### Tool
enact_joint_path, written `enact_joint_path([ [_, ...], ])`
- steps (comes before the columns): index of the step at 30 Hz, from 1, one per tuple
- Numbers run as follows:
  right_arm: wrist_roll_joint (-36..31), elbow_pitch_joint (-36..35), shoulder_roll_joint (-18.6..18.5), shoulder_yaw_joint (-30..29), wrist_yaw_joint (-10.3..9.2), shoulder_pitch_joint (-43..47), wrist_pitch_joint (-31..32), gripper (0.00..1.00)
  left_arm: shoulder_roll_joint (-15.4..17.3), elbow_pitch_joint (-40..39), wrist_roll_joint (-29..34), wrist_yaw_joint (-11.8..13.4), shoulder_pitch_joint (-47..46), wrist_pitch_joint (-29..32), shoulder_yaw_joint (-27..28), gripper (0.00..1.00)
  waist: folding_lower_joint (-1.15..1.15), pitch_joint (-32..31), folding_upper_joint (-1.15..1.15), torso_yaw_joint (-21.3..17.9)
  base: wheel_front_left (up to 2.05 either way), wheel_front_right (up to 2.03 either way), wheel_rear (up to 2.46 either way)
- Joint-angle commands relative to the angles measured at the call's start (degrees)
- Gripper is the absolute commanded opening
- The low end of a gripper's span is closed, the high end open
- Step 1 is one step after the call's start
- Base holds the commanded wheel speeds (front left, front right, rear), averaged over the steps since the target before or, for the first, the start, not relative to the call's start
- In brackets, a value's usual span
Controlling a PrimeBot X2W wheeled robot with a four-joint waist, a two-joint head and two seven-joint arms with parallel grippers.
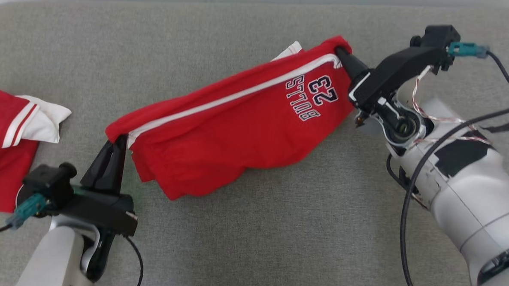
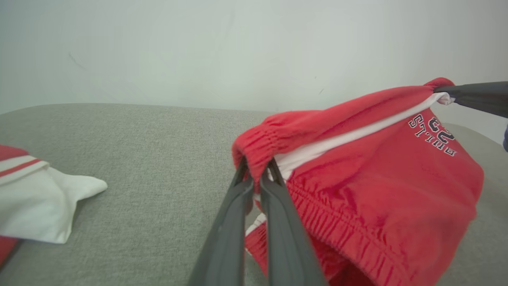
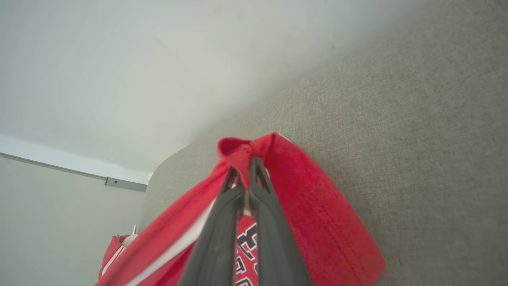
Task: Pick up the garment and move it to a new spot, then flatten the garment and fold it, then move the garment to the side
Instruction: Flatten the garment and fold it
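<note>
Red Bulls shorts point(image 1: 238, 129) lifted off the surface, not yet laid flat or folded.

At lower left of the head view, left gripper point(image 1: 118, 142), jaws pinched shut on the elastic waistband corner. Just beyond, at the left edge, a second red-and-white garment point(image 1: 10, 128), crumpled and well apart. Across mid-frame, shorts stretched slantwise and sagging over the grey upholstered surface point(image 1: 250, 246); whether clear of it or brushing it, cannot tell. At upper right, right gripper point(image 1: 342, 54), jaws clamped on the opposite corner beside the "23" print. Judged mid-first-step: picked up, not set down anywhere new; flattening, folding and moving aside all left.
</note>
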Motion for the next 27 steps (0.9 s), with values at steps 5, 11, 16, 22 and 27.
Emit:
enact_joint_path([
  [5,-1.6,4.5,2.4,0.2,-0.06,-4.3,-1.2,0.0,-0.4,2.6,-0.5,0.1,-3.7,-0.2,-0.6,0.0,-0.01,4.1,-0.01,1.8,0.0,0.0,0.0],
  [11,-3.2,9.1,4.8,1.1,-0.06,-7.6,-2.6,0.0,-1.6,5.0,-0.2,0.1,-6.6,-0.2,-1.1,0.0,-0.01,6.5,-0.01,2.9,0.0,0.0,0.0],
  [16,-4.5,11.7,6.3,1.9,-0.06,-8.7,-4.1,0.0,-2.4,6.6,-0.1,0.1,-7.8,-0.2,-2.1,0.0,-0.01,7.0,-0.01,3.7,0.0,0.0,0.0],
  [22,-5.3,12.2,6.2,3.0,-0.06,-8.1,-4.6,1.0,-2.4,7.4,0.0,0.1,-7.8,-0.2,-2.2,1.0,-0.01,6.3,-0.01,3.5,0.0,0.0,0.0],
  [27,-5.3,11.7,6.0,3.6,-0.06,-7.2,-4.0,1.0,-2.0,7.5,0.2,0.1,-6.2,-0.2,-1.9,1.0,-0.01,4.8,-0.01,2.5,0.0,0.0,0.0],
])
